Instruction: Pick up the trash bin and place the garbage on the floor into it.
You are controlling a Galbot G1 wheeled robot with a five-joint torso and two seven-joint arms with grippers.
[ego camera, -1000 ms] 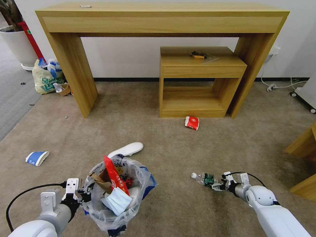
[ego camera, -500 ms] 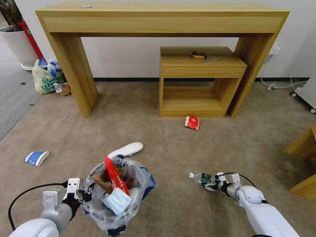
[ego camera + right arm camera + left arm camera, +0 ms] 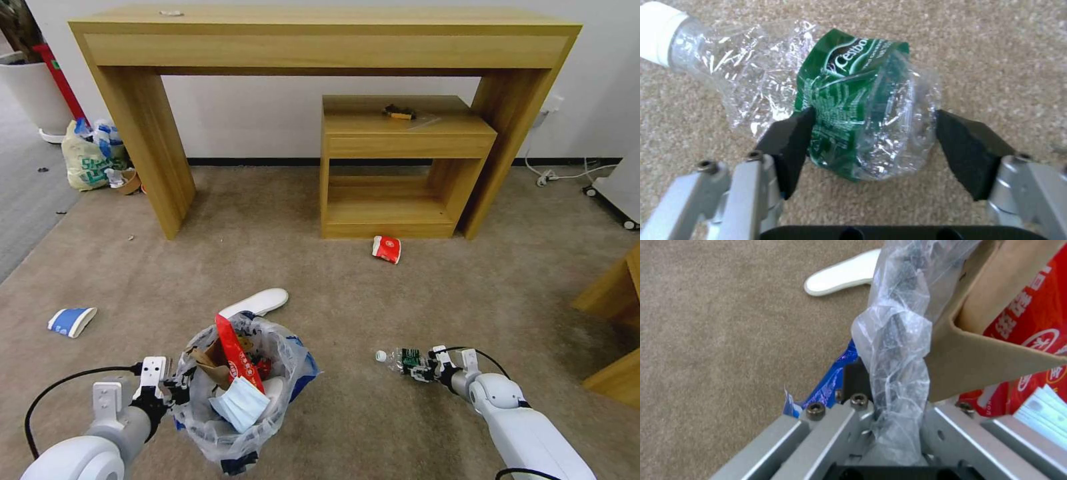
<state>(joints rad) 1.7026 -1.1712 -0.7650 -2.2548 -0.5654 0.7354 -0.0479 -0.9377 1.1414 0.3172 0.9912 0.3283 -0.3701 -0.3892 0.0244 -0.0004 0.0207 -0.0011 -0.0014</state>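
The trash bin (image 3: 241, 408), with a crinkly clear liner, stands on the beige floor (image 3: 333, 300), stuffed with cardboard, a red wrapper and a blue-white mask. My left gripper (image 3: 175, 390) is shut on its bagged rim (image 3: 893, 340) at the bin's left side. To the bin's right, my right gripper (image 3: 421, 368) is closing on a crushed clear plastic bottle (image 3: 399, 359) with a green label (image 3: 849, 110), its white cap pointing toward the bin. More garbage lies around: a white insole (image 3: 255, 303), a red-white cup (image 3: 387, 249) and a blue-white cup (image 3: 71, 321).
A long wooden console table (image 3: 320, 40) stands against the far wall with a smaller shelf table (image 3: 400, 133) under it. A yellowish-green tied bag (image 3: 90, 160) and a white planter (image 3: 27, 93) sit far left. Wooden furniture (image 3: 610, 297) and a cable (image 3: 560, 175) are at right.
My right gripper has pushed the bottle a little leftward, toward the bin. The left gripper still grips the bin's rim. The head camera has shifted slightly.
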